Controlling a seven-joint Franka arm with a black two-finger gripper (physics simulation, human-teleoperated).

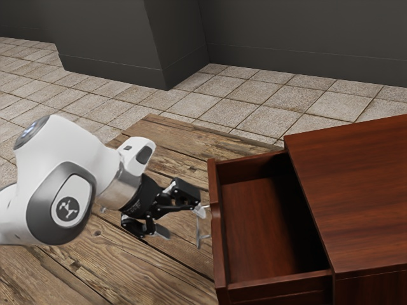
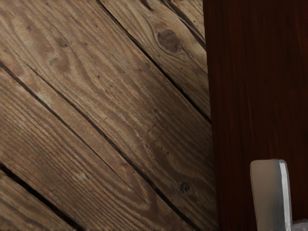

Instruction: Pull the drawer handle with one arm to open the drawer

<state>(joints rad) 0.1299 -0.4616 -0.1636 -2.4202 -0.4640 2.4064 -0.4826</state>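
- My tool hangs low over the bench, just off the front panel of the drawer, on the exterior view's left of it.
- Its two black fingers stand apart. One reaches toward the drawer front and the other sits lower and further back, over the planks.
- The handle is a pale, thin bar standing out from the drawer front. It lies just beside my forward finger, and I cannot tell whether they touch. Nothing is pinched between the two fingers.
- The drawer stands pulled well out of the cabinet. Its inside is in plain sight from above, and its bare reddish-brown floor holds nothing.
- The cabinet is dark red wood with a flat top. It sits at the bench's end on the exterior view's right.
- In the wrist view the weathered planks of the bench run slantwise under my hand, with dark gaps between them and a knot or two.
- Beside the planks in that view runs the dark red face of the drawer, and the grey tip of one of my fingers shows against it.
- Beyond the bench lies a tiled floor with a dark wall behind it.
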